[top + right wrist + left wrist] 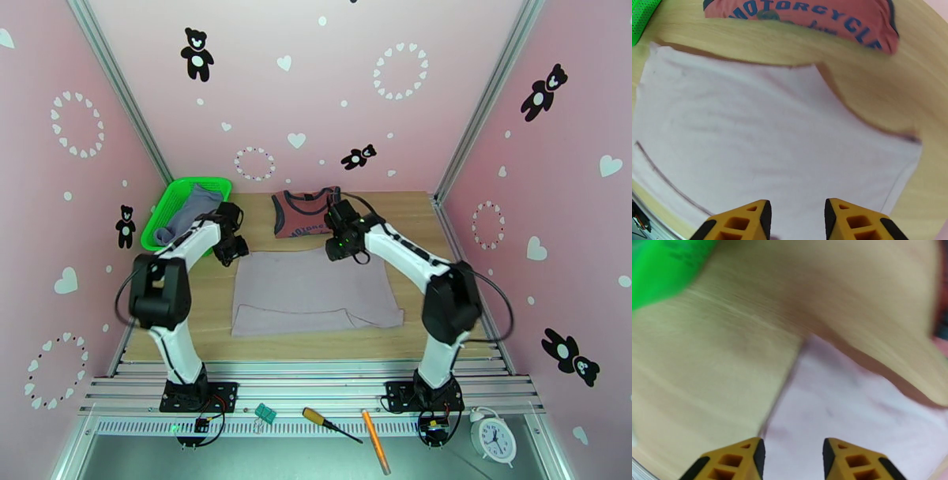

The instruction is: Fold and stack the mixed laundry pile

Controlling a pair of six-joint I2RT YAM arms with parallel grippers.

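Left gripper (pixel 794 447) and right gripper (pixel 797 207) part-open, empty. Lilac shirt (pixel 312 294) corner just ahead of left fingers. Pinch both far corners evenly, then fold.

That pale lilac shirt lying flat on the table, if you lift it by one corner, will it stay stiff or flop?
Probably flops: the pale lilac shirt lies thin and flat on the wooden table, its near hem wavy, so it should sag. Likely light for its spread. Pushed, it would probably bunch rather than slide whole.
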